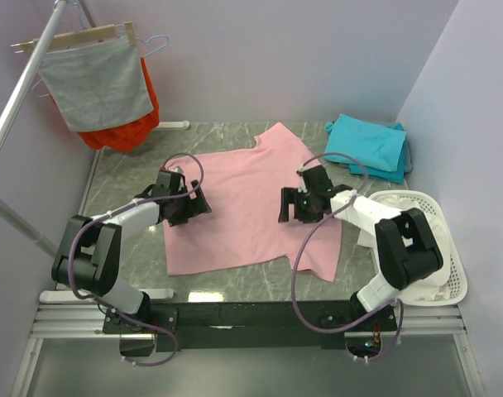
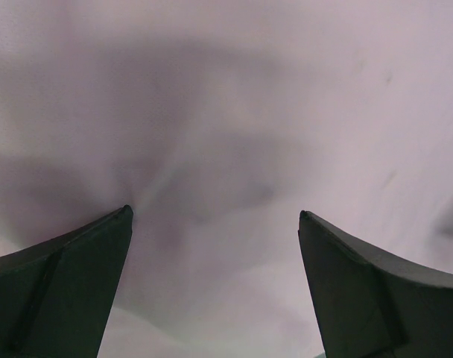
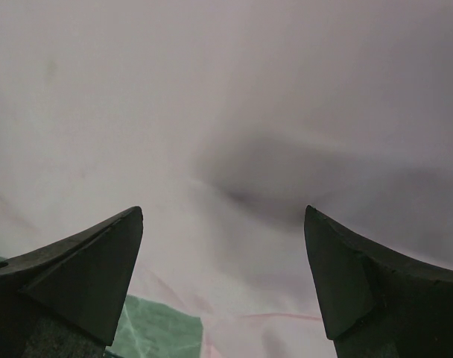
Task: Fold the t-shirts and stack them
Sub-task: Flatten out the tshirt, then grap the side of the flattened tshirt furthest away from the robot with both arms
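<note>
A light pink t-shirt [image 1: 247, 207] lies spread on the green marble table [image 1: 119, 178], a sleeve pointing to the far side and another to the near right. My left gripper [image 1: 198, 207] hovers low over its left edge, jaws open, with only pink cloth [image 2: 226, 134] between its fingers [image 2: 77, 276]. My right gripper [image 1: 286, 207] is open over the shirt's right part, and pink fabric [image 3: 226, 112] fills its view, with a bit of table [image 3: 159, 328] showing below. Folded teal t-shirts [image 1: 369, 145] lie at the far right corner.
A grey cloth [image 1: 94, 83] and an orange-red garment [image 1: 123, 128] hang from a rack at the far left. A white basket [image 1: 438, 248] stands at the right edge. Purple cables loop from both arms. Walls close in on the far side and right.
</note>
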Robot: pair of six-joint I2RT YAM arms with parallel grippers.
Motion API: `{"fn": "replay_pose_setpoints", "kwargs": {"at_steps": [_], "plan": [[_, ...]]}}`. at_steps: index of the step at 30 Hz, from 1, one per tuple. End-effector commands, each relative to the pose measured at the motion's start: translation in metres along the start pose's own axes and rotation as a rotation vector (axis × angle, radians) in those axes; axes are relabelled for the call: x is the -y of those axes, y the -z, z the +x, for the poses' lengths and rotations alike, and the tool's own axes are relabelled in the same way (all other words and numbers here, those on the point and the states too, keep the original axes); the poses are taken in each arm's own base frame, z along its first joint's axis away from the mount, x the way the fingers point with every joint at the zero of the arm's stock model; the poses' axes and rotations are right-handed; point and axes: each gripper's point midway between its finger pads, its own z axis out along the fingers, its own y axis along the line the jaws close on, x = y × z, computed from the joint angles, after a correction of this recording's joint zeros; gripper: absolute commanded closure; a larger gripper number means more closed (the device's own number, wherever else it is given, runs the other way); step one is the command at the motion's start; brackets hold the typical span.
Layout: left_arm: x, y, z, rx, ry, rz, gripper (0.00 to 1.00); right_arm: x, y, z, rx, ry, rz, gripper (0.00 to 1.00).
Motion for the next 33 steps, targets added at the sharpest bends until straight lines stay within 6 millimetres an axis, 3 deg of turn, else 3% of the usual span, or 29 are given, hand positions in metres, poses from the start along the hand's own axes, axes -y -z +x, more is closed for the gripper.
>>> {"fn": "replay_pose_setpoints", "kwargs": {"at_steps": [1,5,9,11,16,17,19,20,21,23,24,25,27,28,29,33], "plan": [[-0.024,0.011,0.044,-0.097,0.046,-0.075,0.01,-0.014,0.008,0.051,-0.068,0.007,0.025,0.05],[-0.034,0.020,0.063,-0.122,0.070,-0.101,0.01,-0.020,0.010,0.104,-0.153,-0.028,0.035,0.05],[-0.048,0.032,0.078,-0.135,0.078,-0.148,0.01,-0.032,0.029,0.134,-0.179,-0.028,0.024,0.05],[-0.054,0.038,0.076,-0.118,0.082,-0.186,0.01,-0.040,0.040,0.149,-0.193,-0.028,0.008,0.05],[-0.045,0.047,0.061,-0.088,0.096,-0.194,0.01,-0.055,0.072,0.182,-0.288,0.018,-0.043,0.06],[-0.044,0.048,0.055,-0.073,0.088,-0.200,0.00,-0.065,0.083,0.166,-0.226,0.033,-0.060,0.06],[-0.034,0.053,0.033,-0.022,0.068,-0.199,0.01,-0.064,0.095,0.140,-0.113,0.073,-0.021,0.04],[-0.035,0.055,0.021,0.021,0.047,-0.223,0.01,-0.075,0.108,0.109,-0.005,0.104,-0.033,0.00],[-0.024,0.060,-0.001,0.073,0.037,-0.211,0.01,-0.065,0.111,0.077,0.125,0.103,0.044,0.00],[-0.013,0.065,-0.031,0.141,0.005,-0.197,0.01,-0.066,0.117,0.024,0.278,0.129,0.070,0.00],[-0.003,0.069,-0.062,0.203,0.003,-0.193,0.01,-0.061,0.115,0.006,0.316,0.123,0.085,0.00],[0.000,0.072,-0.079,0.236,-0.006,-0.200,0.01,-0.044,0.120,-0.027,0.364,0.073,0.118,0.00],[0.010,0.076,-0.123,0.296,0.009,-0.178,0.01,-0.031,0.105,-0.066,0.423,0.038,0.143,0.00],[0.010,0.076,-0.136,0.317,0.005,-0.177,0.01,-0.022,0.111,-0.092,0.465,0.013,0.154,0.00],[0.011,0.079,-0.159,0.364,0.017,-0.164,0.01,-0.018,0.098,-0.110,0.483,0.009,0.160,0.00],[-0.009,0.050,-0.184,0.352,0.028,-0.182,0.00,-0.008,0.075,-0.161,0.485,0.006,0.166,0.00]]}}
